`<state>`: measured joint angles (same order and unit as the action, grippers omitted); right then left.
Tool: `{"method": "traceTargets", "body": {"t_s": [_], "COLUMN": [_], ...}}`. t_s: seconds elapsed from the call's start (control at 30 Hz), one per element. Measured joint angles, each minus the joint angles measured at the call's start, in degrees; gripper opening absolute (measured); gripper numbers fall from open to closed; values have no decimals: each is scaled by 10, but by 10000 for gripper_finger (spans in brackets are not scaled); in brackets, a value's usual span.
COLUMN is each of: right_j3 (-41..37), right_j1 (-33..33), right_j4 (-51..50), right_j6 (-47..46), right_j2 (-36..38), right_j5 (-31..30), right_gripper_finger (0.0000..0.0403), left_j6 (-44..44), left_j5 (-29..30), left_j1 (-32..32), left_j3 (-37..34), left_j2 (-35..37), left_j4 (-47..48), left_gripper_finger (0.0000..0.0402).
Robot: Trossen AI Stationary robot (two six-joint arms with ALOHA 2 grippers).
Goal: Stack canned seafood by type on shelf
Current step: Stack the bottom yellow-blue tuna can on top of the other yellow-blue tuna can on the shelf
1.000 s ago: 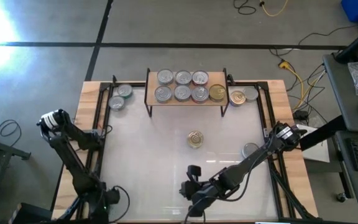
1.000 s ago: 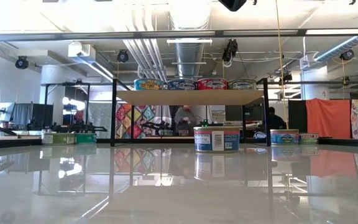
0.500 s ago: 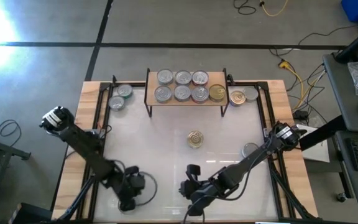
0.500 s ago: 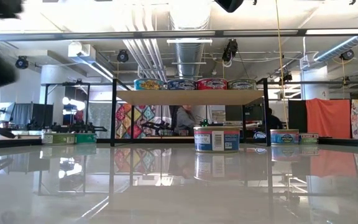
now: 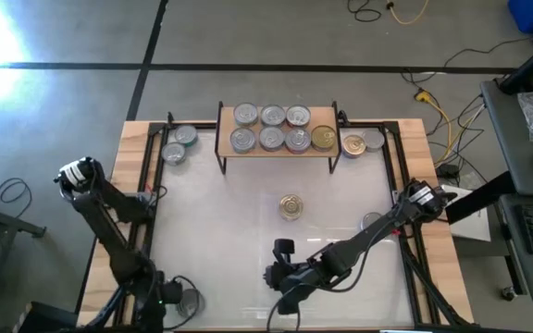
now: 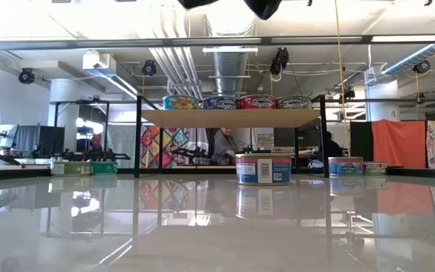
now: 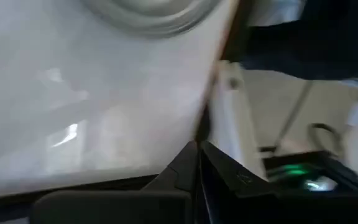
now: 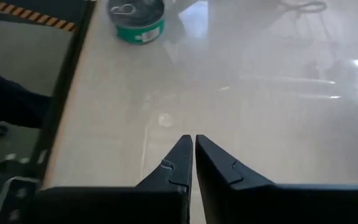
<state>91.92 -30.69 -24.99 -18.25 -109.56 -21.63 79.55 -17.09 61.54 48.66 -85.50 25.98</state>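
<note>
Right end effector [image 5: 278, 248] hangs in the lower middle of the high view, fingers pressed together and holding nothing, with bare worktop [image 5: 229, 213] under it. Left end effector [image 5: 181, 298], at the lower left of that view, is likewise pinched shut and empty.

Just above the right one in the high view, near the middle of the frame, a gold-topped tin [image 5: 291, 206] stands alone and upright. A silver tin [image 5: 371, 222] sits at the right edge, partly behind the right arm. In the right wrist view a green-sided tin [image 8: 136, 20] with a pull ring shows near the worktop's edge.

Farther up, the shelf [image 5: 276, 151] carries seven tins in two rows: six silver ones [image 5: 272, 128] and one gold one [image 5: 323, 138] at the right end. Two more tins [image 5: 363, 143] rest just right of the shelf, and two others [image 5: 179, 144] at its left.

These tins look rigid and fairly heavy for their size, with smooth curved walls that could slide in a loose pinch. I would grip across the full width of the side wall, fingers level, below the top rim. The pull ring offers no sound hold.
</note>
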Motion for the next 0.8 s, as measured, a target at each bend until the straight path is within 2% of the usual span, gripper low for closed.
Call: {"method": "traceTargets", "body": {"t_s": [0.23,0.6,0.7,0.8], "right_j3": [0,0,0,0], "right_j1": [19,17,16,13], "right_j4": [4,3,3,4], "right_j6": [17,-1,-9,-13], "right_j2": [0,0,0,0], "right_j5": [0,11,11,12], "right_gripper_finger": [13,13,13,13], "left_j6": [-45,-118,-156,-212], "left_j5": [132,132,136,165], "left_j1": [-5,-41,-60,-87], "left_j3": [0,2,2,2], "left_j2": [-18,-58,-67,-72], "left_j4": [-4,-98,-125,-145], "left_gripper_finger": [1,1,1,1]}}
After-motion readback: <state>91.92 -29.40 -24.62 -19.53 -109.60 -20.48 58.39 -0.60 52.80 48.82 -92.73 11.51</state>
